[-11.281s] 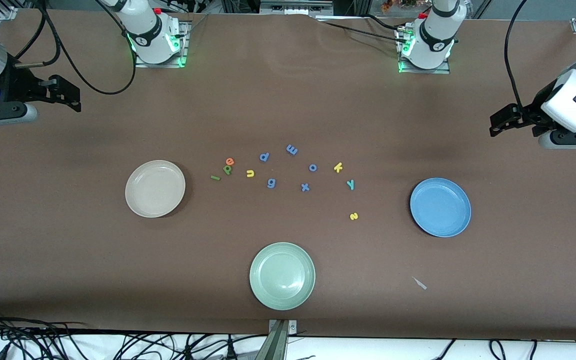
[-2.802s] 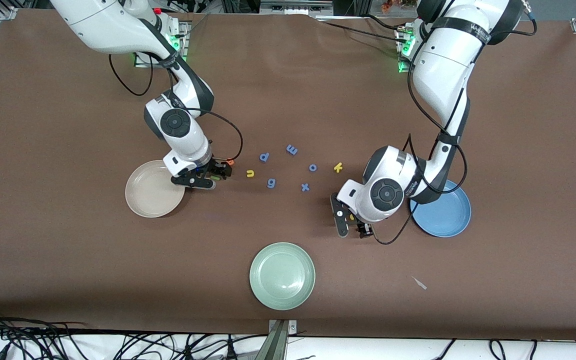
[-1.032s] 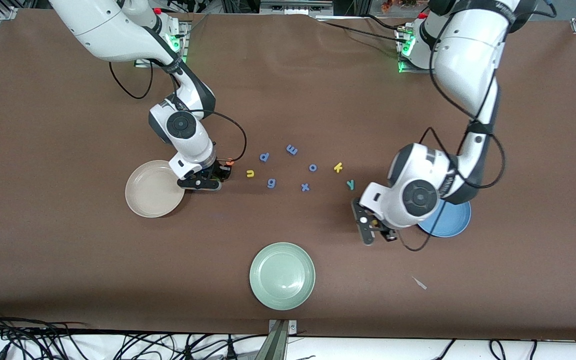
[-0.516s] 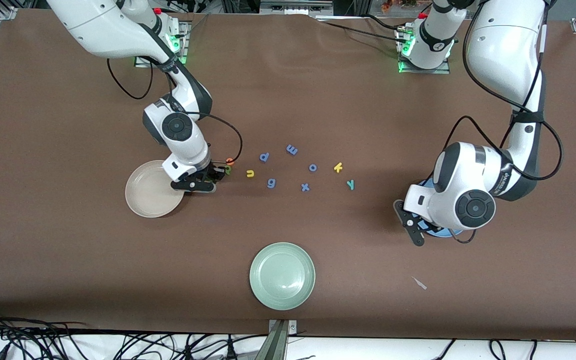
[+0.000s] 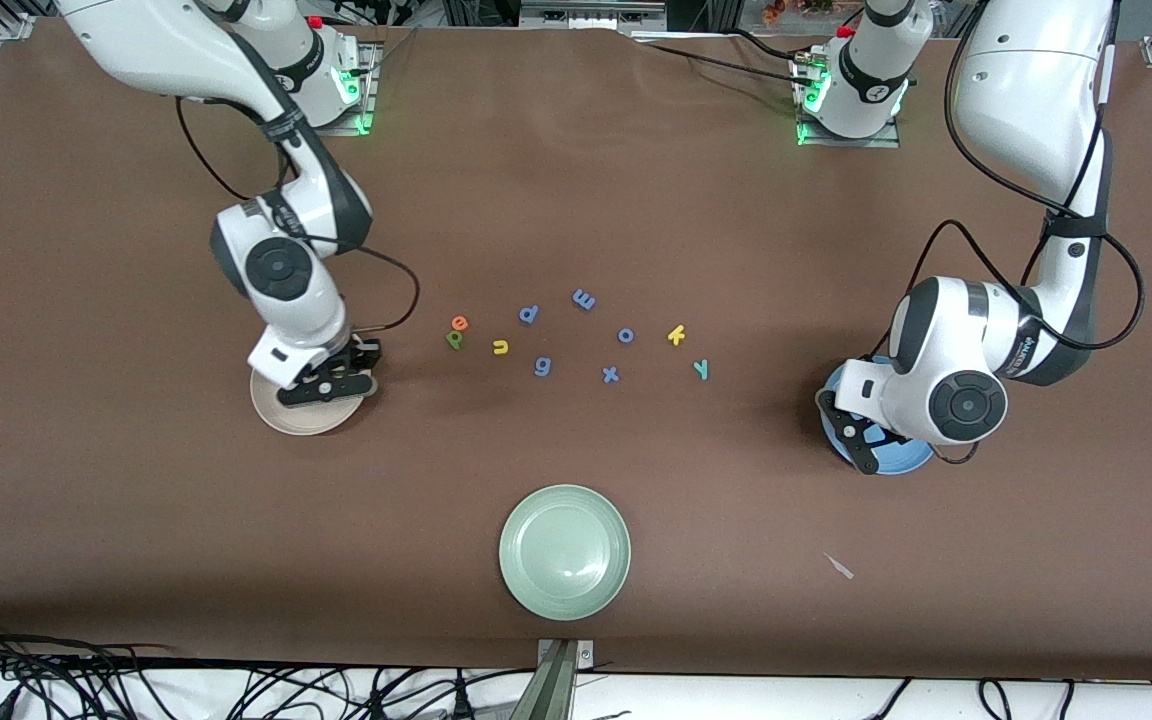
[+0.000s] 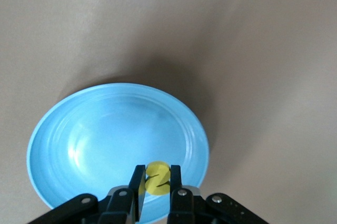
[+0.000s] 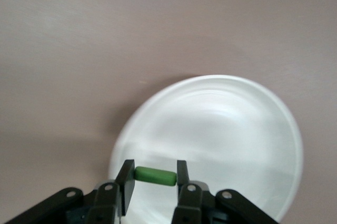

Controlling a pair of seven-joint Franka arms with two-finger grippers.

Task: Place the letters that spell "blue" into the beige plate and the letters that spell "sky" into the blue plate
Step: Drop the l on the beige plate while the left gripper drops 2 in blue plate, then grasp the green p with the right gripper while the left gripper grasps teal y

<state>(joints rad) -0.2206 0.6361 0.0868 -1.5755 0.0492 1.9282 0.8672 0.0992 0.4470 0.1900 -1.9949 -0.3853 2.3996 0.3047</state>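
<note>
hovering over their plates, both arms carry a foam letter apiece: the left gripper (image 6: 155,182), above the blue plate (image 6: 79,139) at the left arm's end of the table, has its jaws pinched tight on the yellow z (image 6: 157,176), while the right gripper (image 7: 154,179), above the rim of the beige plate (image 7: 253,129) at the right arm's end, clamps the thin green l bar (image 7: 155,176) by its two ends. neither letter has been released yet. lying on the table between the two plates are the orange-red e (image 5: 459,322) touching the green b (image 5: 454,339), the yellow u (image 5: 501,347) just beside them, and, toward the blue plate, the yellow k (image 5: 676,335) with the teal-green y (image 5: 701,369) a little nearer the camera; periwinkle-blue letters (image 5: 584,299) lie scattered among them, and a pale green plate (image 5: 564,551) sits nearest the camera. the letters look feather-light, soft and squashy, likely to stick to the pads or bounce when dropped, so a gentle pinch across a flat-sided stroke seems the best hold. no brand or label can be read; the only writing is the letters themselves.
</note>
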